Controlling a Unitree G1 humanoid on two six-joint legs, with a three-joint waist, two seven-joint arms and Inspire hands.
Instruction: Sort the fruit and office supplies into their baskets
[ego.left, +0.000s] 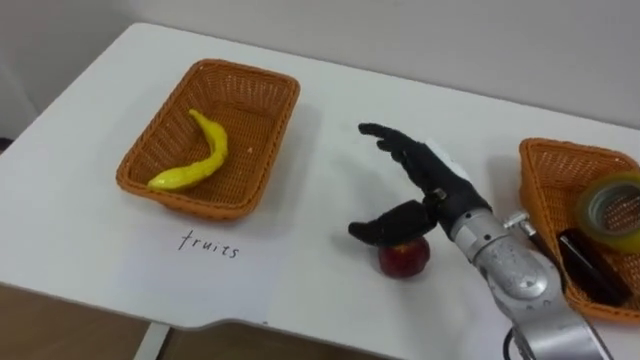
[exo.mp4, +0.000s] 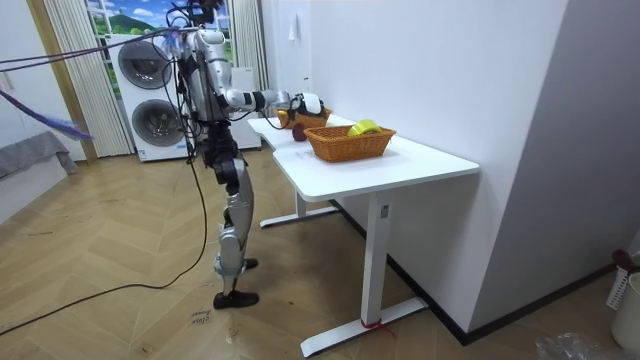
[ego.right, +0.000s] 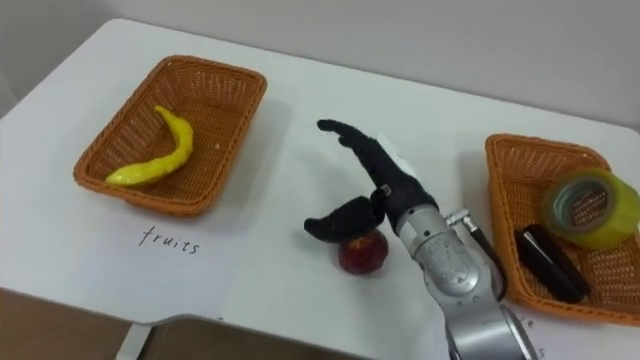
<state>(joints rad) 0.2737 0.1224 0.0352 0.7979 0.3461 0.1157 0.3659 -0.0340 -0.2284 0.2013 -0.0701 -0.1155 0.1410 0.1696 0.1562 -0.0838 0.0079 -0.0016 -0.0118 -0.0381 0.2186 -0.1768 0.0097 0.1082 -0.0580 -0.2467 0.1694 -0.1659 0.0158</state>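
Observation:
A red apple lies on the white table near its front edge. My right hand hovers just over it, open, with straight fingers reaching toward the far left and the thumb above the apple's left side. At the left stands a wicker basket labelled as the fruit one, with a yellow banana inside. The right wicker basket holds a roll of yellowish tape and a dark oblong object.
A paper label lies in front of the left basket. In the room view I stand at the table's long side, with a white wall behind the table and washing machines behind me.

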